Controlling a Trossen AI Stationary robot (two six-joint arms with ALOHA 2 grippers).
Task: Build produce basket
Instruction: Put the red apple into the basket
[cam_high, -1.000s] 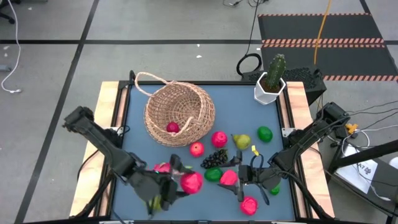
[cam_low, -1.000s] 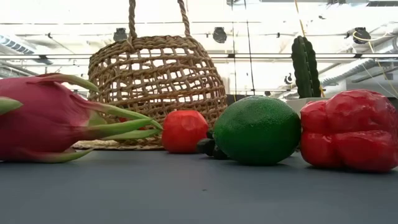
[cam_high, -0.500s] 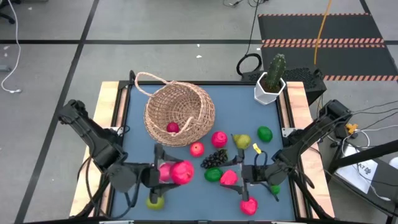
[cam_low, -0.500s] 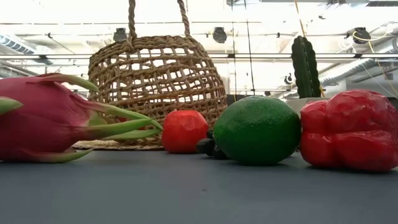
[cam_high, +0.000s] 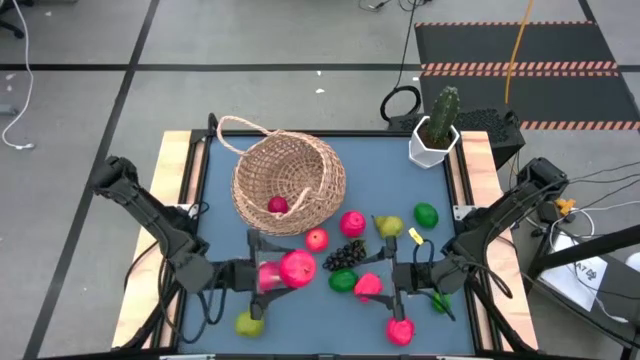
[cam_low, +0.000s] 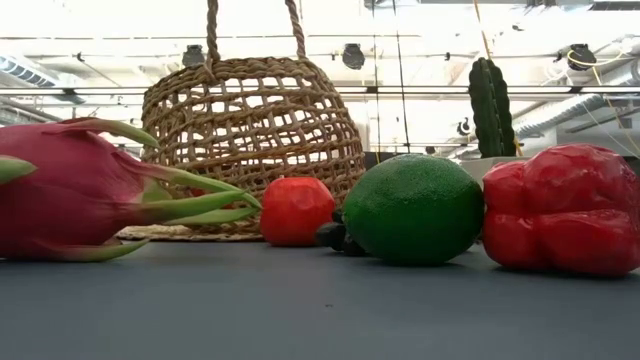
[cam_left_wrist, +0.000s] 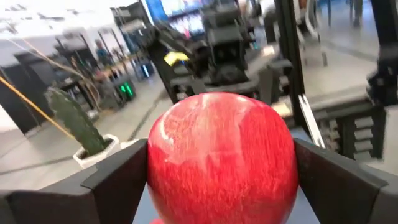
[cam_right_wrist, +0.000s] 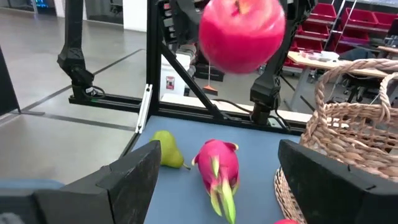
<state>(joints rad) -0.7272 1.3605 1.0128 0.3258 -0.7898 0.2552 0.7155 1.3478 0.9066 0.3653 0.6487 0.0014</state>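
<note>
Red apple (cam_left_wrist: 221, 155) sits clamped in our left hand (cam_high: 270, 274), basket (cam_high: 290, 180) ahead; our right hand (cam_high: 392, 292) waits open and empty; releasing early risks dropping it short.

The table (cam_high: 222, 210) has a dark blue-grey top with light wooden edges. The wicker basket (cam_high: 290, 182) stands upright at about eleven o'clock. A cactus pot (cam_high: 434, 143) stands at one o'clock. Fruits (cam_high: 352, 224) lie scattered from centre toward five o'clock; a pear (cam_high: 248, 324) sits at seven.
</note>
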